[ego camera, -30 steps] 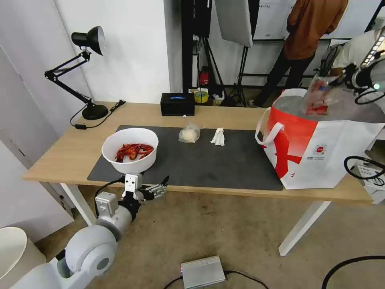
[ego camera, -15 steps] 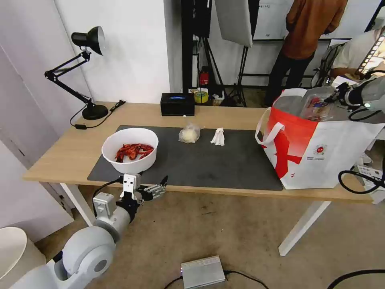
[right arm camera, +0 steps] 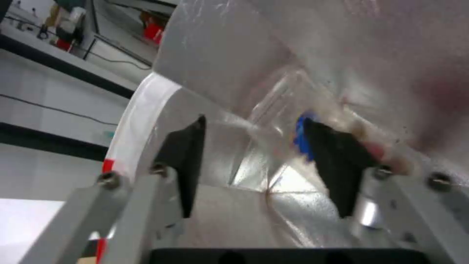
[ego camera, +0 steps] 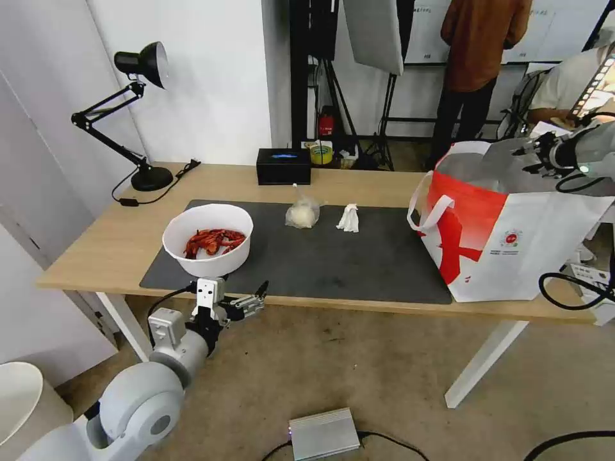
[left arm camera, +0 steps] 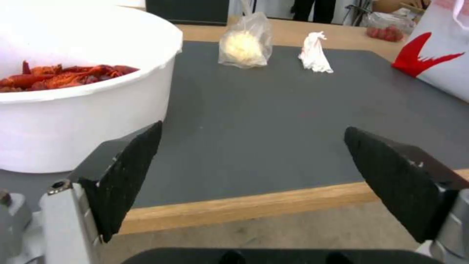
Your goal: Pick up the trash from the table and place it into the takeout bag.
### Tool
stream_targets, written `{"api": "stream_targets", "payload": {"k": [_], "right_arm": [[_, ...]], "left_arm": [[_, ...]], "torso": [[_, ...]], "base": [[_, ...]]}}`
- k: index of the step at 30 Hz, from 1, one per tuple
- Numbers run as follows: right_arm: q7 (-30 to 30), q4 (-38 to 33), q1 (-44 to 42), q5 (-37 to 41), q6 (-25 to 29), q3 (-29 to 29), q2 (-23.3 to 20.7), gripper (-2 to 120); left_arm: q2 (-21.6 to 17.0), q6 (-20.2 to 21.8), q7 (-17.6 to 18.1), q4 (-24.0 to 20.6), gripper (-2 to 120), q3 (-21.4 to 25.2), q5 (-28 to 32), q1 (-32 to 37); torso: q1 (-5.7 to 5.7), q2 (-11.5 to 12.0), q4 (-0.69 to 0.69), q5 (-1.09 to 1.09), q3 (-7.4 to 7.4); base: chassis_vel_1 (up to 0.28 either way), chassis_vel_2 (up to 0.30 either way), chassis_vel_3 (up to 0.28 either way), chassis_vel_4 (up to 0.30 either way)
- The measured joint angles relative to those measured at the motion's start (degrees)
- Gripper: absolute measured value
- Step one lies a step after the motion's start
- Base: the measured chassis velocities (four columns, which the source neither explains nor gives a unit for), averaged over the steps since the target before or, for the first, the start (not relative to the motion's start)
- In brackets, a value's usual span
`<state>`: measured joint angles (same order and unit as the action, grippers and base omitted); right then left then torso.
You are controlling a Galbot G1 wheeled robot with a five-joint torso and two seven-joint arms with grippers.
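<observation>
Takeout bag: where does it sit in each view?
Head: takeout bag on the table's right end, beside the mat.
Left wrist: its red panel past the crumpled tissue.
Right wrist: its foil lining beneath the open right tool.
Shared landmark: the red panel.

Right gripper point(ego camera: 533, 152) hung above the takeout bag point(ego camera: 512, 250) mouth, fingers spread and empty. Left gripper point(ego camera: 251, 299), far from the bag, waited with fingers parted.

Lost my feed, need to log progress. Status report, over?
Right gripper open over takeout bag, clamshell inside. Left gripper open at table edge. Bowl, knotted bag, tissue remain.
</observation>
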<state>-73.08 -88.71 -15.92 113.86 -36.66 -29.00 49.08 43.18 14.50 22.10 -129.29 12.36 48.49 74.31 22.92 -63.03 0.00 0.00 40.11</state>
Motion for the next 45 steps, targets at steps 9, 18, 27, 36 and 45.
{"api": "stream_targets", "payload": {"k": [9, 18, 27, 36, 45], "right_arm": [[1.06, -1.24, -0.68, 0.09, -0.13, -0.04, -0.04, 85], [5.01, -7.23, -3.51, 0.68, -0.59, -0.47, -0.52, 100], [22.39, -20.58, -12.04, -1.89, -0.90, -1.68, -3.23, 100], [52.76, -29.89, -23.82, -33.21, 1.90, 0.52, -5.92, 100], [69.62, -36.80, -40.90, -58.17, 15.08, -2.73, -9.56, 100]], "left_arm": [[0.07, -0.02, 0.00, -0.05, 100, 0.02, 0.11, -0.13], [0.35, -0.03, 0.00, -0.29, 100, 0.62, -0.02, 0.78], [0.95, -0.08, -0.14, -0.52, 100, 1.77, -0.62, 1.83], [1.39, -1.10, -0.62, -0.55, 100, 3.47, -1.88, 2.83], [2.02, -1.67, -0.84, -0.44, 100, 6.54, -4.25, 6.18]], "torso": [[0.00, 0.00, 0.00, 0.00, 0.00], [0.00, 0.00, 0.00, 0.00, 0.00], [0.00, 0.00, 0.00, -0.01, -0.01], [0.00, 0.00, 0.00, 0.00, -0.01], [0.00, 0.01, 0.00, 0.00, -0.01]], "base": [[0.000, 0.000, 0.000, 0.000], [0.000, 0.000, 0.000, 0.000], [0.000, 0.000, 0.000, 0.000], [0.000, 0.000, 0.000, 0.000], [0.000, 0.000, 0.000, 0.000]]}}
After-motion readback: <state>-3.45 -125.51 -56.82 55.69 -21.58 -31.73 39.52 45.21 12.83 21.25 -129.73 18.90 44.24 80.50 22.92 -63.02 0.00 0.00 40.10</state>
